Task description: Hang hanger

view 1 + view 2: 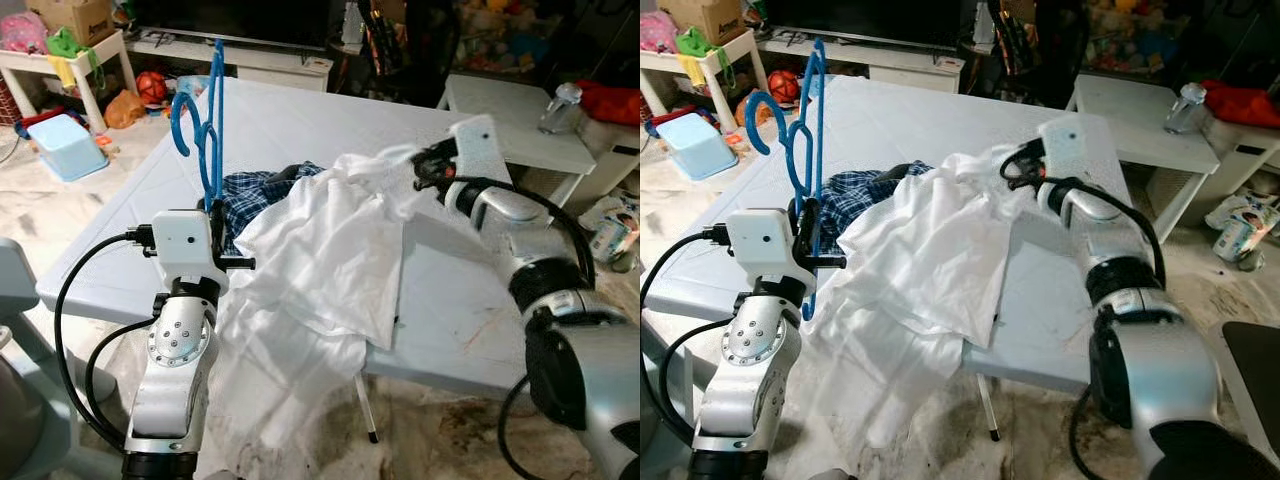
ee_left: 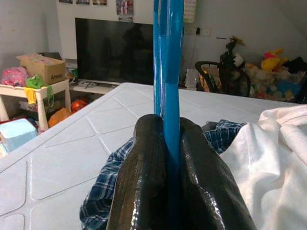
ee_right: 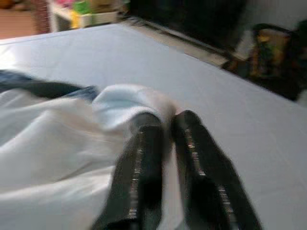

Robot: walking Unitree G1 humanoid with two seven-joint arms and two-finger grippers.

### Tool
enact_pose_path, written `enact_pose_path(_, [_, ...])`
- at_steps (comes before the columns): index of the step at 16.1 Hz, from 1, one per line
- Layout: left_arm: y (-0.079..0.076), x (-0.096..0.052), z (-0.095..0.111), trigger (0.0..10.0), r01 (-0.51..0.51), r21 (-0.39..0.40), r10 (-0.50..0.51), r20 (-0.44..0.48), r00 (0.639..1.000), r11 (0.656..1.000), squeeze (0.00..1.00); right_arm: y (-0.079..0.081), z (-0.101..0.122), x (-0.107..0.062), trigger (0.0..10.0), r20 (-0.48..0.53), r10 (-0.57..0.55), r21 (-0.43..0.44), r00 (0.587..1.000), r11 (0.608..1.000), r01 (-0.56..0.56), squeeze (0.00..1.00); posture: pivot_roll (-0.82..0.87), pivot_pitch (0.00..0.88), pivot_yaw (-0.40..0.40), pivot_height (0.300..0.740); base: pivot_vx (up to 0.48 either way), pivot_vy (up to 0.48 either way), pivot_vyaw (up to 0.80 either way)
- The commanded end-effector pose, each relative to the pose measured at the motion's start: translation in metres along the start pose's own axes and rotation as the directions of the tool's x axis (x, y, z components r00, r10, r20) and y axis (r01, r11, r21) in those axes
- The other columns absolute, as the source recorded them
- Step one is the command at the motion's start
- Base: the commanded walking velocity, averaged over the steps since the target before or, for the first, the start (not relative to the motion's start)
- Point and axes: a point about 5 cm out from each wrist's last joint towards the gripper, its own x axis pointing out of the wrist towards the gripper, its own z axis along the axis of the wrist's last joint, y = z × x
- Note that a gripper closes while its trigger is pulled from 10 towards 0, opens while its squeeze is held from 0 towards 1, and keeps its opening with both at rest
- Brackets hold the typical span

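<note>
A blue plastic hanger stands upright over the left side of the pale table. My left gripper is shut on its lower bar. A white shirt lies crumpled across the table's middle and hangs over the near edge. A blue plaid garment lies partly under it. My right gripper is shut on a fold of the white shirt at its far right corner, lifting it a little off the table.
A second white table with a clear bottle stands to the right. A small white shelf and a light blue bin sit at the left. A dark TV and toys line the back wall.
</note>
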Motion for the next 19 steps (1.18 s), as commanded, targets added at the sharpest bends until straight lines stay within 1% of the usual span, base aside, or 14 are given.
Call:
enact_pose_path(1, [-0.002, 0.001, 0.0, 10.0, 0.013, -0.002, -0.013, 0.0, 1.0, 1.0, 0.0, 0.005, -0.01, -0.008, 10.0, -0.042, 0.141, -0.017, 0.989, 0.99, -0.141, 1.0, -0.05, 0.0, -0.085, 0.74, 0.0, 0.0, 0.0])
enact_pose_path(2, [0.0, 0.001, 0.0, 10.0, 0.01, -0.007, -0.01, -0.002, 1.0, 1.0, 0.0, 0.008, -0.029, -0.023, 10.0, -0.119, 0.282, -0.019, 0.952, 0.958, -0.287, 1.0, -0.05, 0.0, -0.082, 0.74, 0.0, 0.0, 0.0])
enact_pose_path(3, [0.002, 0.0, -0.002, 10.0, 0.01, -0.006, -0.01, -0.008, 1.0, 1.0, 0.0, 0.005, -0.048, -0.04, 10.0, -0.201, 0.353, -0.012, 0.914, 0.932, -0.363, 1.0, -0.06, 0.0, -0.077, 0.74, 0.0, 0.0, 0.0])
enact_pose_path(4, [0.002, -0.001, -0.003, 10.0, 0.014, -0.004, -0.014, -0.013, 1.0, 1.0, 0.0, 0.001, -0.057, -0.053, 10.0, -0.249, 0.382, -0.002, 0.89, 0.919, -0.395, 1.0, -0.06, 0.0, -0.074, 0.74, 0.0, 0.0, 0.0])
enact_pose_path(6, [0.002, -0.001, -0.003, 10.0, 0.022, -0.004, -0.022, -0.013, 1.0, 1.0, 0.0, -0.003, -0.055, -0.064, 10.0, -0.228, 0.422, 0.031, 0.877, 0.904, -0.427, 1.0, -0.06, 0.0, -0.067, 0.74, 0.0, 0.0, 0.0])
enact_pose_path(7, [0.001, 0.001, -0.002, 10.0, 0.025, -0.006, -0.025, -0.011, 1.0, 1.0, 0.0, -0.003, -0.054, -0.078, 10.0, -0.231, 0.499, 0.058, 0.835, 0.864, -0.5, 1.0, -0.06, 0.0, -0.063, 0.74, 0.0, 0.0, 0.0])
enact_pose_path(8, [0.001, 0.002, -0.002, 10.0, 0.029, -0.007, -0.029, -0.011, 1.0, 1.0, 0.0, 0.0, -0.052, -0.084, 10.0, -0.23, 0.529, 0.073, 0.817, 0.846, -0.527, 1.0, -0.06, 0.0, -0.06, 0.74, 0.0, 0.0, 0.0])
enact_pose_path(9, [0.001, 0.002, -0.002, 10.0, 0.032, -0.007, -0.032, -0.011, 0.999, 0.999, 0.0, 0.001, -0.051, -0.085, 10.0, -0.226, 0.538, 0.078, 0.812, 0.841, -0.536, 1.0, -0.06, 0.0, -0.06, 0.74, 0.0, 0.0, 0.0])
enact_pose_path(11, [-0.002, 0.003, -0.003, 10.0, 0.047, -0.011, -0.047, -0.012, 0.999, 0.999, 0.0, 0.022, -0.048, -0.084, 10.0, -0.163, 0.612, 0.121, 0.774, 0.791, -0.6, 1.0, -0.06, 0.0, -0.054, 0.74, 0.0, 0.0, 0.0])
enact_pose_path(12, [-0.002, 0.003, -0.002, 10.0, 0.048, -0.012, -0.048, -0.012, 0.999, 0.999, 0.0, 0.027, -0.048, -0.084, 10.0, -0.152, 0.62, 0.128, 0.769, 0.784, -0.607, 1.0, -0.06, 0.0, -0.054, 0.74, 0.0, 0.0, 0.0])
enact_pose_path(14, [-0.003, 0.002, -0.004, 10.0, 0.064, -0.011, -0.064, -0.016, 0.998, 0.998, 0.0, 0.049, -0.058, -0.08, 10.0, -0.151, 0.608, 0.148, 0.779, 0.793, -0.591, 1.0, -0.05, 0.0, -0.055, 0.74, 0.0, 0.0, 0.0])
enact_pose_path(17, [0.001, 0.001, -0.01, 10.0, 0.06, -0.004, -0.06, -0.038, 0.997, 0.998, 0.0, 0.078, -0.072, -0.062, 10.0, -0.122, 0.473, 0.174, 0.872, 0.875, -0.451, 1.0, -0.05, 0.0, -0.055, 0.74, 0.0, 0.0, 0.0])
enact_pose_path(18, [0.0, 0.0, -0.012, 10.0, 0.061, -0.005, -0.061, -0.043, 0.997, 0.998, 0.0, 0.09, -0.079, -0.059, 10.0, -0.141, 0.425, 0.129, 0.894, 0.903, -0.409, 1.0, -0.04, 0.0, -0.061, 0.74, 0.0, 0.0, 0.0])
enact_pose_path(19, [0.0, -0.001, -0.013, 10.0, 0.062, -0.006, -0.062, -0.046, 0.997, 0.998, 0.0, 0.096, -0.083, -0.056, 10.0, -0.148, 0.355, 0.141, 0.923, 0.932, -0.335, 1.0, -0.04, 0.0, -0.061, 0.74, 0.0, 0.0, 0.0])
